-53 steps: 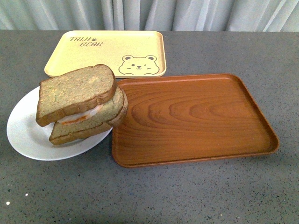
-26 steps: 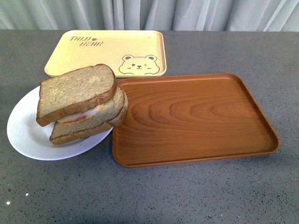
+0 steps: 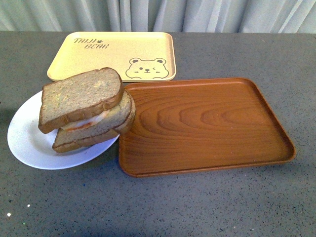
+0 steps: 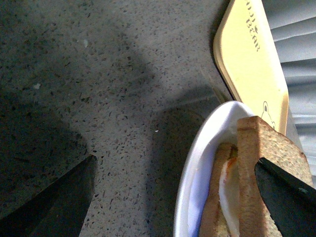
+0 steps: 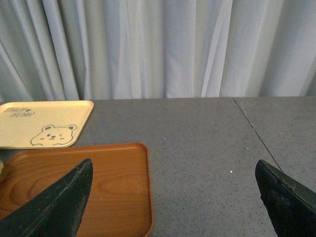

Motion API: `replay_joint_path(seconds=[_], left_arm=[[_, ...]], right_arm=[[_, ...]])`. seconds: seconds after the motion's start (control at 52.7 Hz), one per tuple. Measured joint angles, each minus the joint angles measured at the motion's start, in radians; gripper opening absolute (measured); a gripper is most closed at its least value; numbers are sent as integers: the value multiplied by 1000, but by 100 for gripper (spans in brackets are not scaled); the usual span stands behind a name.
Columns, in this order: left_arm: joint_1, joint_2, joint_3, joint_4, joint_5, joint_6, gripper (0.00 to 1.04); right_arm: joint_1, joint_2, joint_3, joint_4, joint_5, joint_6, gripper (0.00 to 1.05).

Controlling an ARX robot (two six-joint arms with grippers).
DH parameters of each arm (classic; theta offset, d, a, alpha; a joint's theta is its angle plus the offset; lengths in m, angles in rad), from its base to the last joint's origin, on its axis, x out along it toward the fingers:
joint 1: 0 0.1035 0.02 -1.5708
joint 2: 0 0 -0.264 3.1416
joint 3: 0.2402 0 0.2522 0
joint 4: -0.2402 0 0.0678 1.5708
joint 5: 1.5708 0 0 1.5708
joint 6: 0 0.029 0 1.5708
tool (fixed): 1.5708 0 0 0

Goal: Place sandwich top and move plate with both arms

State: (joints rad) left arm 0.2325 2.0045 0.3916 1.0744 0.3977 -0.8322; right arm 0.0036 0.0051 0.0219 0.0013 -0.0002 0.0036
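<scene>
At the left of the table (image 3: 197, 207), the sandwich top (image 3: 79, 96) is seen laid on the filled lower slice (image 3: 106, 123) on the plate (image 3: 24, 143) — that step is judged done. The plate is not yet gripped: the left jaws are spread wide near its rim, the right jaws wide and empty above the wooden tray (image 3: 207, 123) — the move is left.

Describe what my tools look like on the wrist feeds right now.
Only the tips show. The left tool and right tool each have two plain, dull black fingers, wedge-shaped and tapering. No markings or cables visible; the front view shows neither arm.
</scene>
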Motion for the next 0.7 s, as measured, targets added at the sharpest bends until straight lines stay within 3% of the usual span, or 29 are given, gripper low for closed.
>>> replay_joint_path(seconds=[0.418,0.702], left_arm=[[-92,110,26,121,-85,-183,95],[-136,150,27,144,-84,-256,47]], right_arm=[[0,0,0,0,0,0,96],[0,0,0,0,0,0,96]])
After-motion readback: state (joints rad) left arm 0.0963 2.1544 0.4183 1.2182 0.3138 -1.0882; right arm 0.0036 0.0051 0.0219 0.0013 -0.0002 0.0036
